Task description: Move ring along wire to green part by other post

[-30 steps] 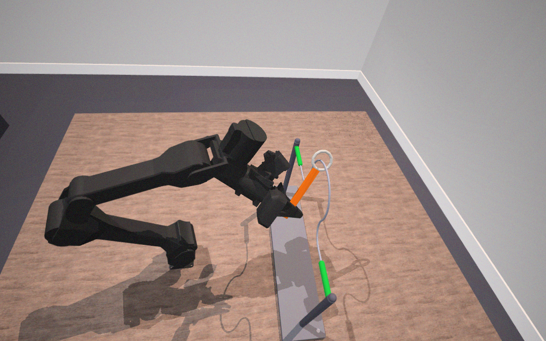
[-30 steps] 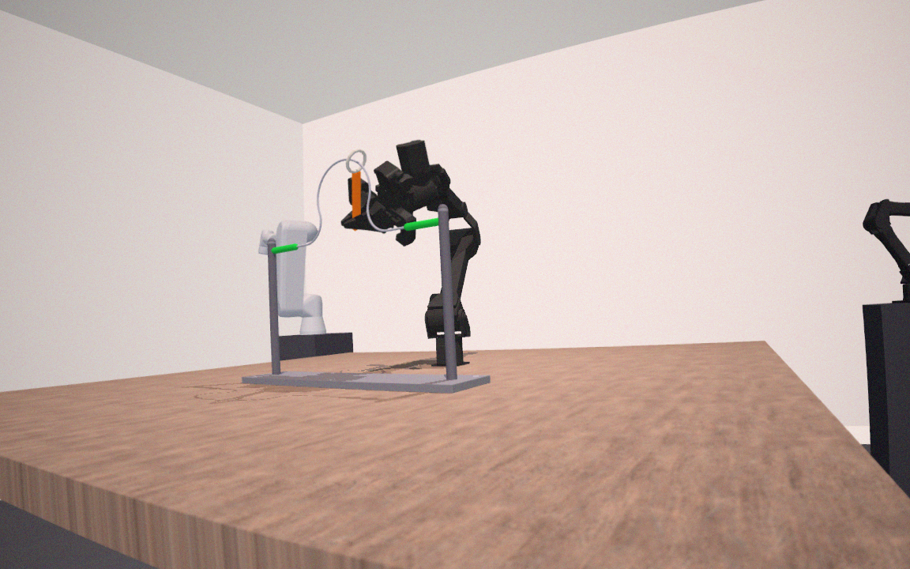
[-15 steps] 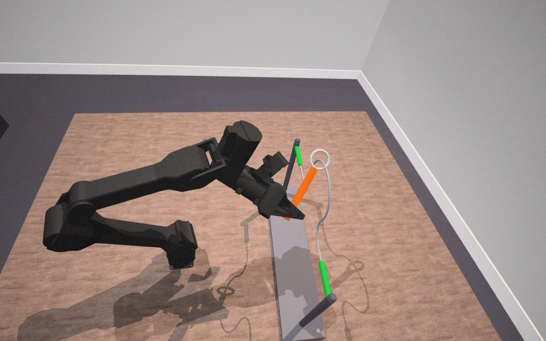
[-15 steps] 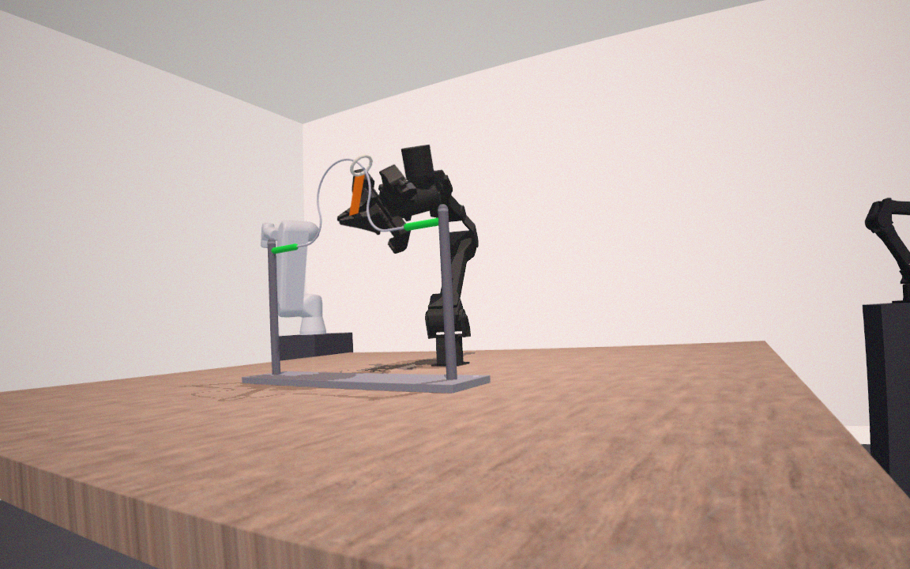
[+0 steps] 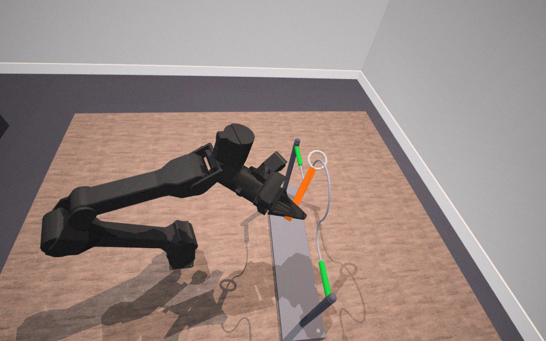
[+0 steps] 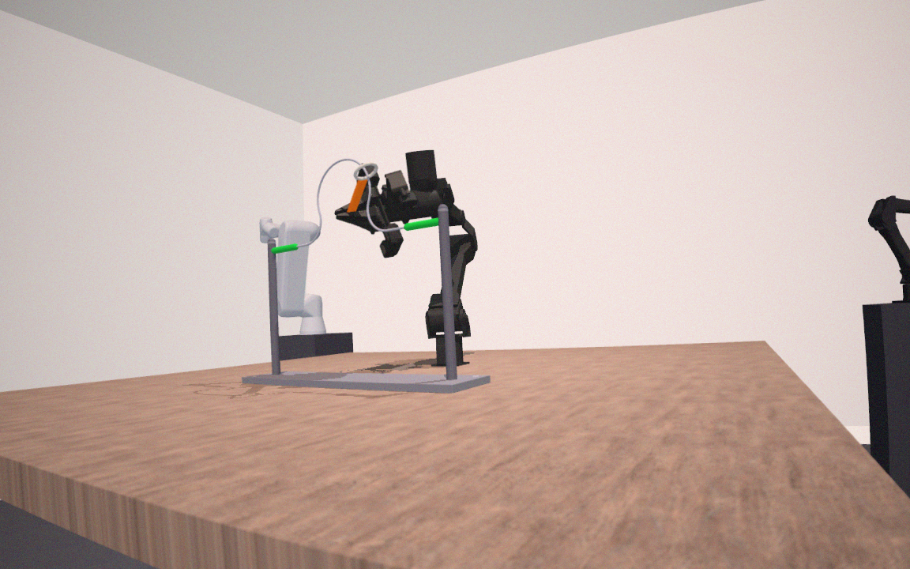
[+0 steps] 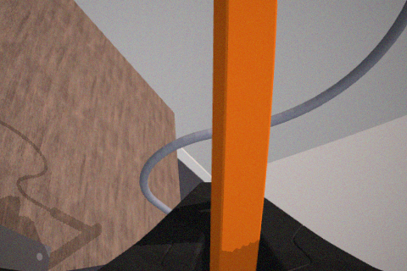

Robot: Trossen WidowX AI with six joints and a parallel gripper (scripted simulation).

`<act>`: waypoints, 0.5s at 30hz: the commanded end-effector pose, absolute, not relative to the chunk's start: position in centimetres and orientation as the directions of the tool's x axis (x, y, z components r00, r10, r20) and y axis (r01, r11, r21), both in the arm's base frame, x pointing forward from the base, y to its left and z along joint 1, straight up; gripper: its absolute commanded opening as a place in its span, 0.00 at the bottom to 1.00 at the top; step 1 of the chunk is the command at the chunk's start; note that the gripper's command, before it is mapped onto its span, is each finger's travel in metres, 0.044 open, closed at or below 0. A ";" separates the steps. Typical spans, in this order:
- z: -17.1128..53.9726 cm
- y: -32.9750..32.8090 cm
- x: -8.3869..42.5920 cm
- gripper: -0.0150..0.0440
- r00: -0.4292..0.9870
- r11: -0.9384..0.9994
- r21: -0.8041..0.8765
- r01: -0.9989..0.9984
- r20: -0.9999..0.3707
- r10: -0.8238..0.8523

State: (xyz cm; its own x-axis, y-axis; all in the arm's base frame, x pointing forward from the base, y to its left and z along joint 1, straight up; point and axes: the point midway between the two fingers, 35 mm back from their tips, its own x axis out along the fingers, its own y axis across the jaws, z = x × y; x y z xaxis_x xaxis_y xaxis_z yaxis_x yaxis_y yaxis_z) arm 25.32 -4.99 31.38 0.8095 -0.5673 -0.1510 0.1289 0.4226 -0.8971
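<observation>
My gripper point(image 5: 296, 210) point(image 7: 222, 196) is shut on the orange handle point(image 5: 304, 185) point(image 6: 358, 195) point(image 7: 243, 114) near its lower end. The handle slants up to the pale ring point(image 5: 317, 151) point(image 6: 366, 164), which is tilted in the exterior view and out of the wrist view. The ring is around the grey wire point(image 5: 329, 194) point(image 6: 318, 197) point(image 7: 339, 89) near the top of its arch, on the side toward the far post of the top view. I cannot tell whether ring and wire touch. The green parts are by the far post point(image 5: 298, 156) point(image 6: 421, 224) and near post point(image 5: 324, 277) point(image 6: 284, 248).
The far post point(image 5: 290, 165) point(image 6: 448, 304) stands close beside my gripper in the top view. The near post point(image 5: 317, 311) point(image 6: 274, 318) is at the other end of the base plate point(image 5: 287, 254) point(image 6: 366, 382). A white arm point(image 6: 293, 269) stands in the background.
</observation>
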 end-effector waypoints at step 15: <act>32.3 -5.5 25.1 0.00 0.803 0.133 -0.984 0.120 0.018 -0.596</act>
State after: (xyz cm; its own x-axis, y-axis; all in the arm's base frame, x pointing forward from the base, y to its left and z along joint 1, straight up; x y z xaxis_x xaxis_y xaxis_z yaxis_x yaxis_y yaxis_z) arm 25.30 -5.28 32.22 0.8084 -0.5885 -0.0148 0.1217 0.1918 -0.9739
